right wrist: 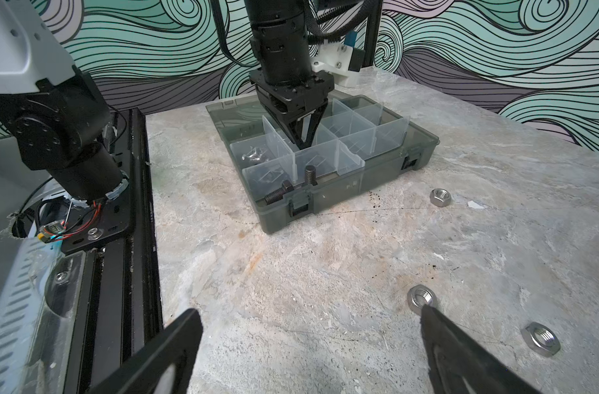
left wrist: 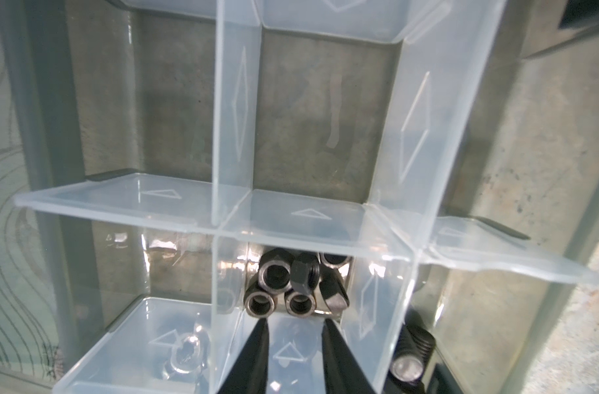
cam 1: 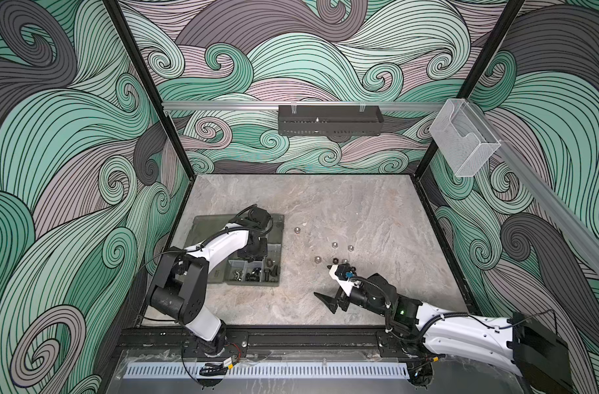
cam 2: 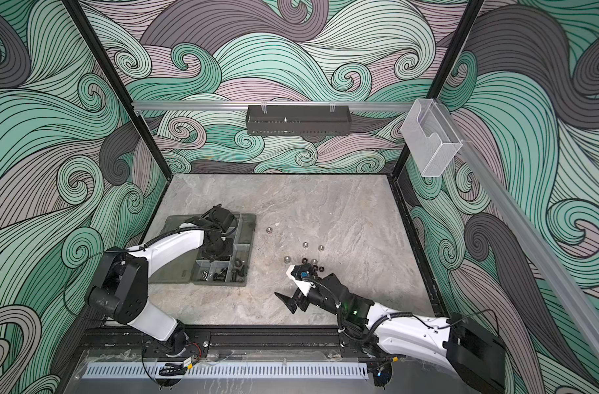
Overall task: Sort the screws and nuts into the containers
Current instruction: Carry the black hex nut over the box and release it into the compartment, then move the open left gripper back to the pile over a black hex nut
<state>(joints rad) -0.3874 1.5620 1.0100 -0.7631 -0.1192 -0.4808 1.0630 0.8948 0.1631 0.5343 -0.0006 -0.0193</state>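
In both top views the white-and-black left arm (cam 1: 223,245) covers much of the translucent grey-green plastic organizer box (cam 1: 207,227) by the surface's left edge, incl. the left gripper (left wrist: 294,320) tips. Box contents incl. nuts and screws. Mid-surface, tiny black pieces (cam 1: 333,260): nut or screw, can't tell. Wrist views: left gripper's jaws cut off at picture's edge. Same w/ right gripper (right wrist: 308,310), one jaw covering part of a silver hex nut (right wrist: 413,299).
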